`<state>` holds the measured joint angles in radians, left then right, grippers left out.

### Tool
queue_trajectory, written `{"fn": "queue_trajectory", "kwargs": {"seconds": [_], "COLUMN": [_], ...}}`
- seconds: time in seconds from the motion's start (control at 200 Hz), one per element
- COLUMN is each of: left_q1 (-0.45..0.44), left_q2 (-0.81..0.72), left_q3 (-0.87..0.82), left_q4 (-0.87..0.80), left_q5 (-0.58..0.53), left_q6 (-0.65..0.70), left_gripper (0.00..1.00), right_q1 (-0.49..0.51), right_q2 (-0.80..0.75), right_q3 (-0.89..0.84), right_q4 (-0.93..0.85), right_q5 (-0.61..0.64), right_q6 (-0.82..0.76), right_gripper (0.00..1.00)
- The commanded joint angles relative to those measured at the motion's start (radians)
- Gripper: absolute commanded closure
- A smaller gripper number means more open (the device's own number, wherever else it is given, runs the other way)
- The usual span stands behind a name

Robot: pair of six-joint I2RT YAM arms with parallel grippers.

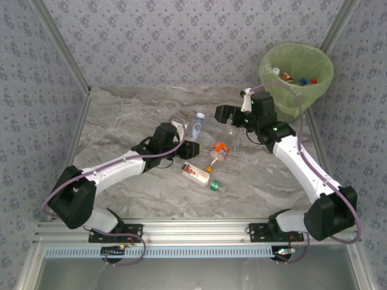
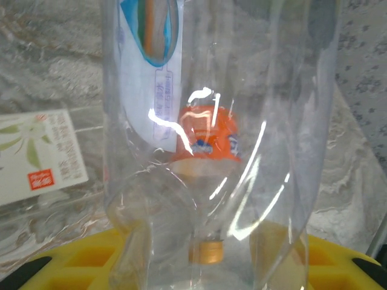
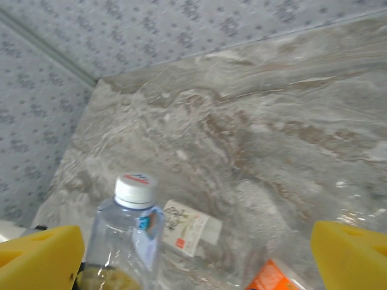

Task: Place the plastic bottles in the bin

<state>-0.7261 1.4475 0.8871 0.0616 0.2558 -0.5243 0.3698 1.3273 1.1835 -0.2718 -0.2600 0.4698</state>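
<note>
Several plastic bottles (image 1: 205, 162) lie mid-table, and others are already in the bin (image 1: 320, 78) at the far right corner. Our left gripper (image 1: 188, 147) is clamped on the clear blue-label bottle (image 1: 198, 124). The right gripper (image 1: 233, 113) hangs wide open and empty just beside it. We judge this bottle light, thin-walled and slick. It dents easily, so we'd grip the stiffer base or shoulder.
</note>
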Motion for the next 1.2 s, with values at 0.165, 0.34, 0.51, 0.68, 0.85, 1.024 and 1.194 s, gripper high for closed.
{"fn": "queue_trajectory", "kwargs": {"seconds": [0.165,0.34,0.51,0.68,0.85,1.024,1.194], "left_q1": [-0.017,-0.016,-0.020,-0.023,-0.024,-0.024,-0.022], "left_q2": [-0.007,0.005,0.007,0.020,0.035,0.033,0.026], "left_q3": [0.011,0.022,0.019,0.028,0.035,0.030,0.013], "left_q4": [0.171,0.192,0.227,0.236,0.242,0.264,0.288], "left_q5": [0.047,0.089,0.133,0.144,0.154,0.162,0.147], "left_q6": [0.037,0.052,0.062,0.067,0.065,0.061,0.044], "left_gripper": [0.61,0.61,0.61,0.61,0.61,0.58,0.51], "right_q1": [0.037,0.057,0.063,0.075,0.075,0.076,0.076], "right_q2": [0.087,0.149,0.183,0.191,0.166,0.150,0.122], "right_q3": [0.069,0.092,0.100,0.098,0.058,0.035,0.018], "right_q4": [-0.012,0.019,0.019,0.035,0.111,0.145,0.178], "right_q5": [-0.183,-0.317,-0.293,-0.293,-0.248,-0.217,-0.195], "right_q6": [0.067,0.065,0.095,0.095,0.120,0.129,0.125], "right_gripper": [0.02,0.03,0.07,0.19,0.34,0.45,0.50]}}
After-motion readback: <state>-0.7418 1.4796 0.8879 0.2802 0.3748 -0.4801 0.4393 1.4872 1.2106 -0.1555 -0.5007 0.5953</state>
